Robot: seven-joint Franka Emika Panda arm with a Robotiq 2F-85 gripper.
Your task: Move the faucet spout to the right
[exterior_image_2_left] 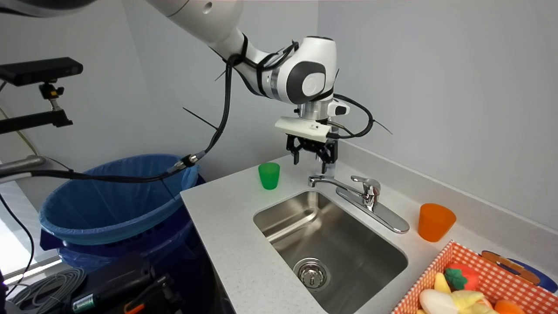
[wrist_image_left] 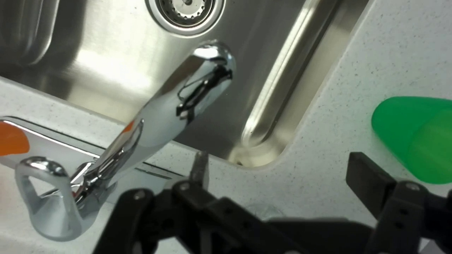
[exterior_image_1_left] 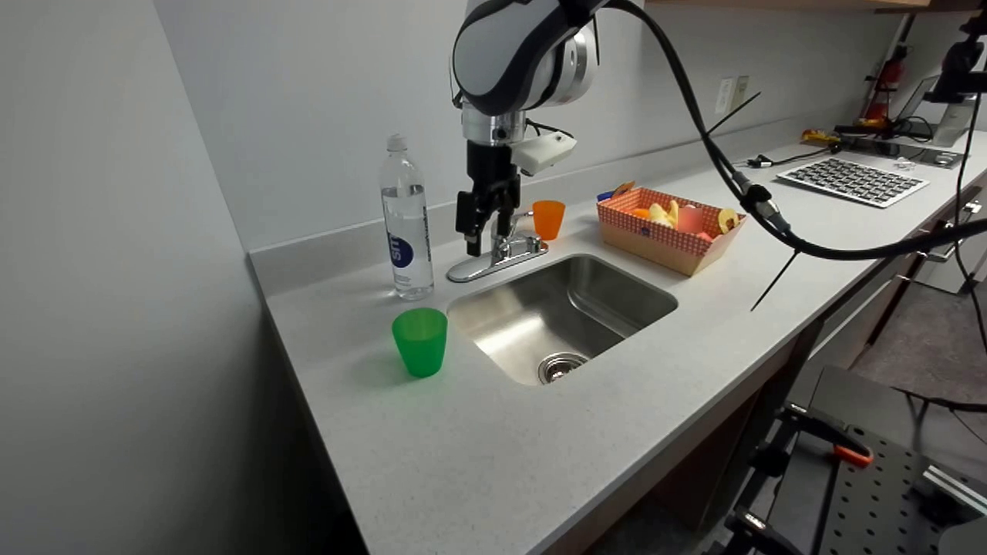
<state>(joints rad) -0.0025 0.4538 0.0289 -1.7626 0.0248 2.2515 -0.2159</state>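
Reaching arm (exterior_image_2_left: 222, 30): inclines downward in an exterior view; wrist (exterior_image_2_left: 311, 83) points straight down.
Steel basin (exterior_image_2_left: 357, 257): set in the counter (exterior_image_2_left: 231, 218).
Gripper (exterior_image_2_left: 310, 165): hangs vertically near the basin's corner, fingers (wrist_image_left: 369, 183) wide apart.
Faucet spout (wrist_image_left: 155, 116): extends from its base (exterior_image_2_left: 388, 216) over the basin; in the wrist view it lies outside the finger gap, beside one finger; contact cannot be told.

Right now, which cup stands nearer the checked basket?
The orange cup; the green cup sits farther off, with the sink between it and the basket.
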